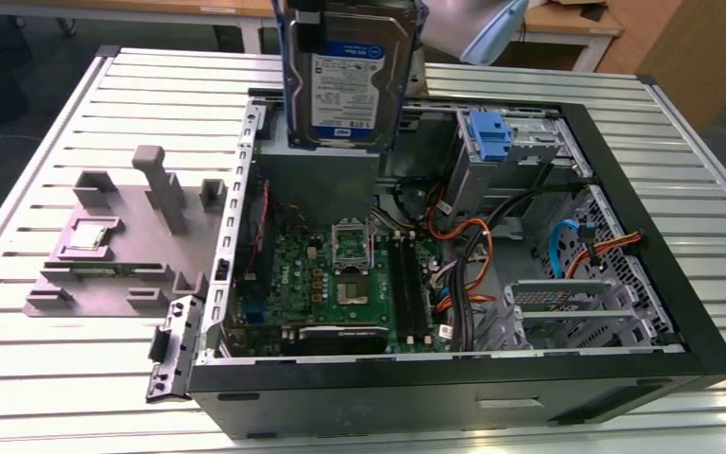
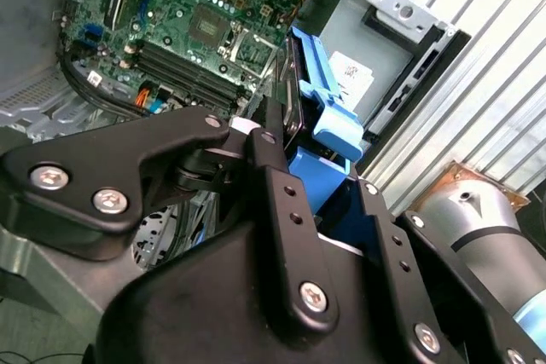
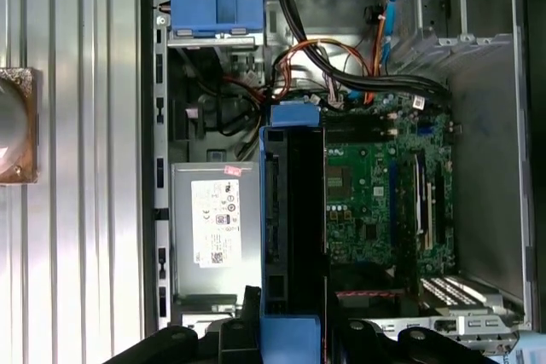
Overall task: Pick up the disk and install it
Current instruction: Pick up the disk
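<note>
Disk (image 1: 344,80) upright in closed claw (image 2: 320,185), above open computer case (image 1: 439,397)

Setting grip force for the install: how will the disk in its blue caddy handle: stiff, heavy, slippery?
Probably rigid: the disk looks like a metal-bodied slab and hangs upright, unbent, above the open case. Likely dense for its size, so expect pull at the grip. The blue caddy looks like smooth plastic held between the fingers; it may flex or slip.
</note>
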Robot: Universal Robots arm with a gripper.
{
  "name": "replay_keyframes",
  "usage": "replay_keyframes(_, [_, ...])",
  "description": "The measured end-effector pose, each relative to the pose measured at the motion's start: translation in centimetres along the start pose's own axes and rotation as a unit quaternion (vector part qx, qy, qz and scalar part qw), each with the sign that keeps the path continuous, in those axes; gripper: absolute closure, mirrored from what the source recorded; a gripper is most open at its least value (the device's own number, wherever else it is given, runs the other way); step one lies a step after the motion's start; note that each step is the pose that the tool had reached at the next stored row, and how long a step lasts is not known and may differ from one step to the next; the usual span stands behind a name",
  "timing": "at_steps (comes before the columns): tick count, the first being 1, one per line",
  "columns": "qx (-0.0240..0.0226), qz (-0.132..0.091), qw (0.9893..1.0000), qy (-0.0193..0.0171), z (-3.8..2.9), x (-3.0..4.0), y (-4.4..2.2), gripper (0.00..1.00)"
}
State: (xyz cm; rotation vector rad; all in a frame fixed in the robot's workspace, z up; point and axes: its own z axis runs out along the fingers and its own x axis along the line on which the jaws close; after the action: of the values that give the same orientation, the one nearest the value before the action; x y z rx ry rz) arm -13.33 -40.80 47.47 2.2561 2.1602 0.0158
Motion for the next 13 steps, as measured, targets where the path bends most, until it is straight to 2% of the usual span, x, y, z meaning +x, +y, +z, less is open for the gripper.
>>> replay_keyframes(5, [0.0,0.0,1.0,0.0,0.05,0.07,1.5,0.63])
replay_keyframes(7, [0.0,0.0,1.0,-0.0001,0.06,0.08,1.86,0.63])
replay_keyframes(13, [0.0,0.0,1.0,-0.0005,0.1,-0.36,2.03,0.63])
